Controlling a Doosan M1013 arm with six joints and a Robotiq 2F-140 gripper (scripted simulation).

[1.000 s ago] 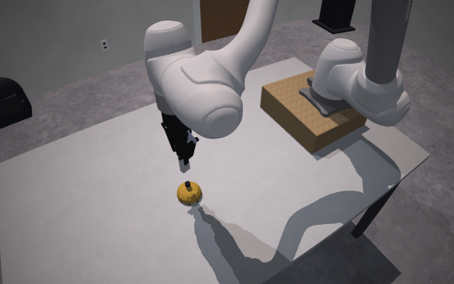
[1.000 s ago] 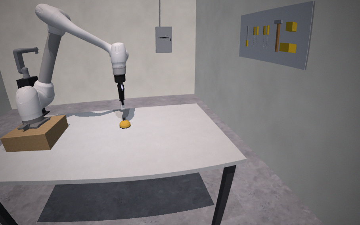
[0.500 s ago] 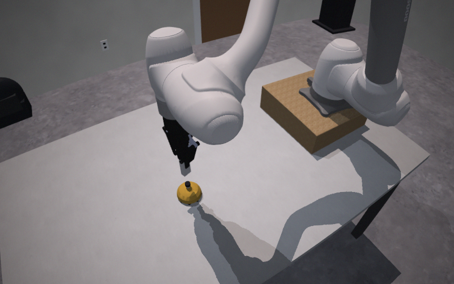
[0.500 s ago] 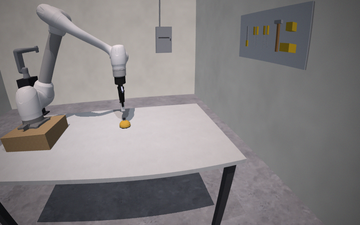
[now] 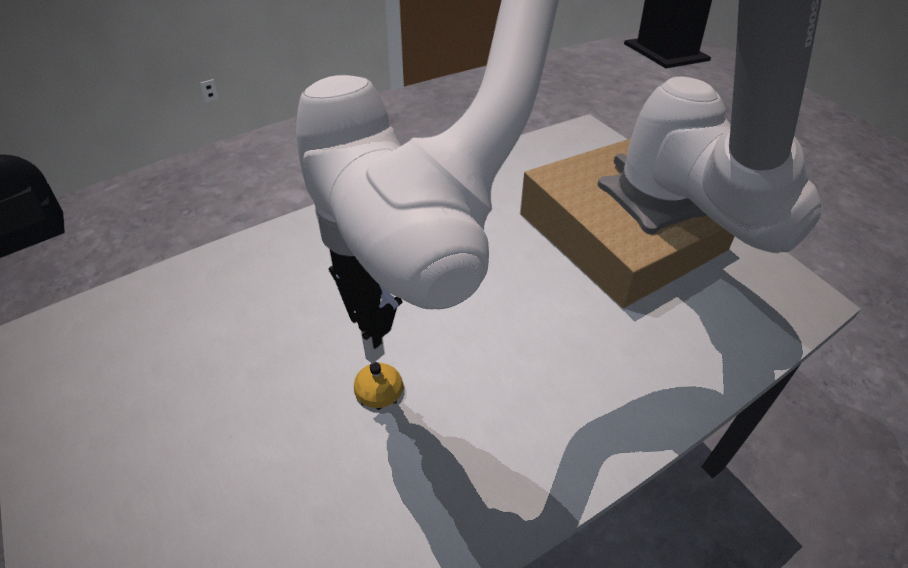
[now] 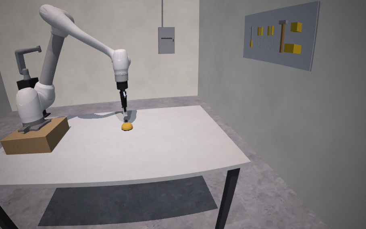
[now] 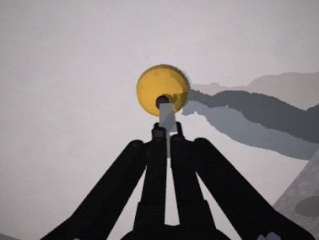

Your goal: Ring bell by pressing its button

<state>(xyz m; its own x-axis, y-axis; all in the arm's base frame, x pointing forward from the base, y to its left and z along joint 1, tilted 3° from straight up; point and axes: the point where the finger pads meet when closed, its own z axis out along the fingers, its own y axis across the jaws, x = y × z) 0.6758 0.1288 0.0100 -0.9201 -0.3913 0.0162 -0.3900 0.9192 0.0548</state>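
Note:
A yellow dome-shaped bell (image 5: 379, 388) with a small black button (image 5: 375, 368) on top stands on the white table. It also shows in the exterior view (image 6: 126, 125) and in the wrist view (image 7: 162, 90). My gripper (image 5: 372, 350) is shut and empty, pointing straight down right above the button. Its fingertips sit at or just over the button top; I cannot tell whether they touch. In the wrist view the shut fingertips (image 7: 166, 115) partly cover the button (image 7: 162, 99).
The arm's base stands on a wooden block (image 5: 619, 217) at the table's back right corner. The table edge runs along the right (image 5: 703, 442). A tool board (image 6: 280, 35) hangs on the right wall in the exterior view.

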